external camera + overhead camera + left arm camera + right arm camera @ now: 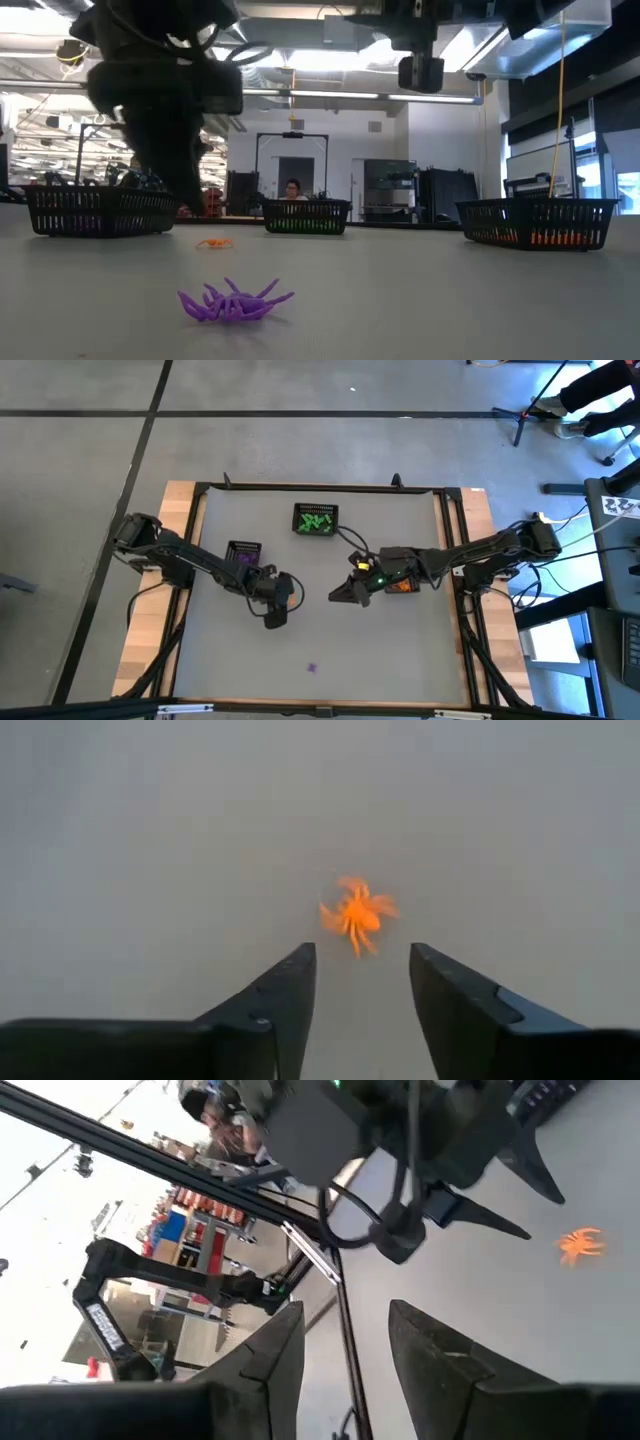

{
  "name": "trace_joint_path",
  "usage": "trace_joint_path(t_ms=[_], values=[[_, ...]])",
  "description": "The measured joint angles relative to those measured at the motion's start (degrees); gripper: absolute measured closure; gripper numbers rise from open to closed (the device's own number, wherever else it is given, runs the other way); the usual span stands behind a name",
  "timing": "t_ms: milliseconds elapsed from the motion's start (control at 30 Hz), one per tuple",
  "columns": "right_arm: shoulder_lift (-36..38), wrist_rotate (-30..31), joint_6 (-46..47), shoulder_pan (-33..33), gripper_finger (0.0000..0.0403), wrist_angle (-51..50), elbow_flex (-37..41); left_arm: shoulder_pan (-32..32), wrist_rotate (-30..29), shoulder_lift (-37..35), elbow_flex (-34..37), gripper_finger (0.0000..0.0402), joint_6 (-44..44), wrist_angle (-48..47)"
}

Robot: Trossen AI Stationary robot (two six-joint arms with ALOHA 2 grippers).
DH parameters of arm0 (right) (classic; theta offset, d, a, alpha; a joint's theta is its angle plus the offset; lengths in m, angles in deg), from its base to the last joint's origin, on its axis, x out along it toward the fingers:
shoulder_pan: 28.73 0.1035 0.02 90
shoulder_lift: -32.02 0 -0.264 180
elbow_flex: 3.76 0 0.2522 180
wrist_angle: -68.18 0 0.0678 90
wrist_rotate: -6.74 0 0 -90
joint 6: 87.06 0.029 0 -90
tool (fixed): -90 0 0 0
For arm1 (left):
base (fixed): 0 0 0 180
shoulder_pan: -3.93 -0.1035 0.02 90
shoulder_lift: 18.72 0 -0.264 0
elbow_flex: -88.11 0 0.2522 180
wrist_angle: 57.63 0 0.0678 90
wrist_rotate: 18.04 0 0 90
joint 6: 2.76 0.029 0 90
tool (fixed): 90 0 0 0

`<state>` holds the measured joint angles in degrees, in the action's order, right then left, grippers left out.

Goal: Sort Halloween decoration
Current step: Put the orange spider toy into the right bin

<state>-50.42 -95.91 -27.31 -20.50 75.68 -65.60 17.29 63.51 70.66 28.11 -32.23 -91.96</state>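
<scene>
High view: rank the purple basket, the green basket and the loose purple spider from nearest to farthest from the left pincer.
From the left pincer:
1. Purple basket, just behind it, toward the left arm's side.
2. Loose purple spider, on bare table toward the front edge; a little farther than the basket.
3. Green basket, at the back centre, plainly farthest.
</scene>
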Motion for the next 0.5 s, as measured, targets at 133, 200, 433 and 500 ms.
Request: trace_joint_path(t_ms=[133, 200, 433, 500], values=[[0.32, 0.0, -0.64, 0.0, 0.0258, -1.98, 0.0, -1.43, 0.26, 0.23, 0.0, 0.0241, 2.04, 1.26], [0.34, -0.05, -1.11, 0.0, 0.0258, -2.42, 0.0, -1.7, 0.82, 0.95, 0.0, 0.0241, 2.46, 1.17], [0.34, -0.46, -1.73, 0.0, 0.0258, -3.61, 0.0, -1.33, 3.17, 5.17, 0.0, 0.0242, 1.9, 3.88], [0.34, -0.46, -1.75, 0.0, 0.0258, -3.56, 0.01, -1.37, 2.95, 6.29, 0.0, 0.0242, 1.37, 4.58]])
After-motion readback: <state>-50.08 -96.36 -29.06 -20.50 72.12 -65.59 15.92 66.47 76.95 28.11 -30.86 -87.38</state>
